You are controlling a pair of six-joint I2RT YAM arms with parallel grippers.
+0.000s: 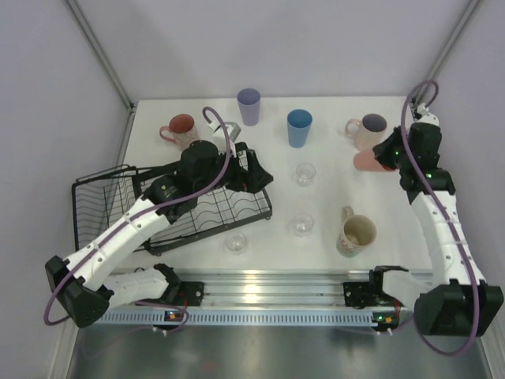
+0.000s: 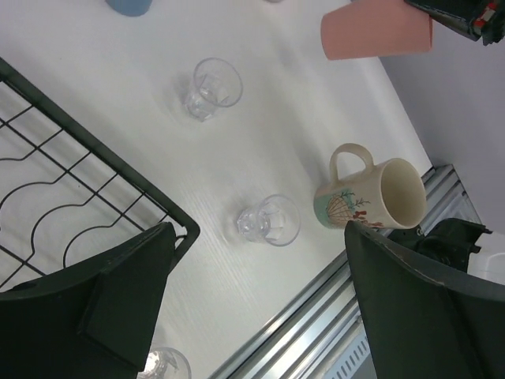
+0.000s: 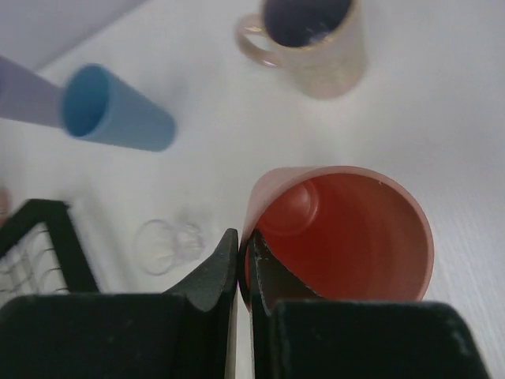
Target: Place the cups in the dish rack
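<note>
Right tool [image 3: 241, 245]: clamped on the rim of the salmon-pink tumbler [image 3: 347, 229], far right, one finger inside, likely for lifting. Left tool [image 2: 260, 308]: spread, empty, over the dish rack [image 1: 229, 215], near left.

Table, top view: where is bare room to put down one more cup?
Bare white patch between the far clear glass, the salmon tumbler and the painted cream mug. A narrower gap lies between the blue tumbler and the far mug. Crowded: the near edge by the dish rack, with two clear glasses.
</note>
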